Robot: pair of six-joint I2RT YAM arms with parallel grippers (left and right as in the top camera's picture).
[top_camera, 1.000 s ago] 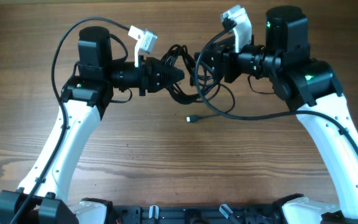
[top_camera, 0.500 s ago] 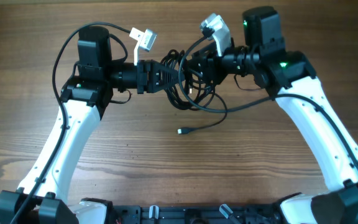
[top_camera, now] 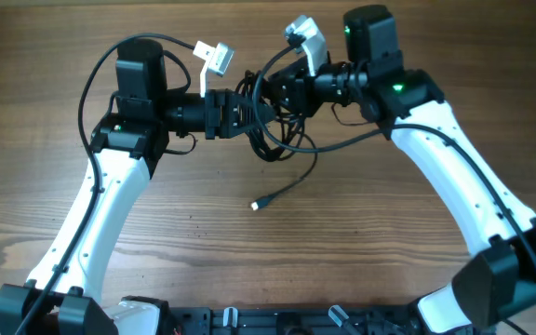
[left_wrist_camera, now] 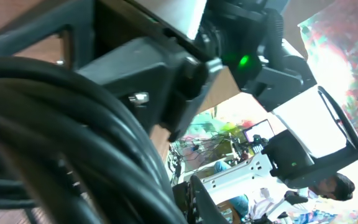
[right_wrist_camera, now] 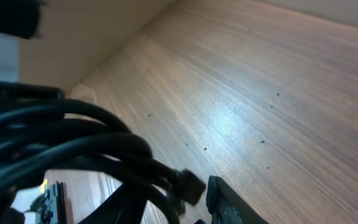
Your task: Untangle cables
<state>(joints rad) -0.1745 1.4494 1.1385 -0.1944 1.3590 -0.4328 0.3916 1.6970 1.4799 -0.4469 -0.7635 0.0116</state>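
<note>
The cables (top_camera: pixel 270 140) form a bundle at the 12 o'clock area of the tabletop (top_camera: pixel 342 242). The left gripper (top_camera: pixel 247 112) meets the bundle from 9 o'clock, its jaws clenched on it. The right gripper (top_camera: pixel 282 93) meets it from 2 o'clock, its jaws still closing on it. One loose strand trails toward 6 o'clock and ends in a plug (top_camera: pixel 257 206) on the tabletop.
</note>
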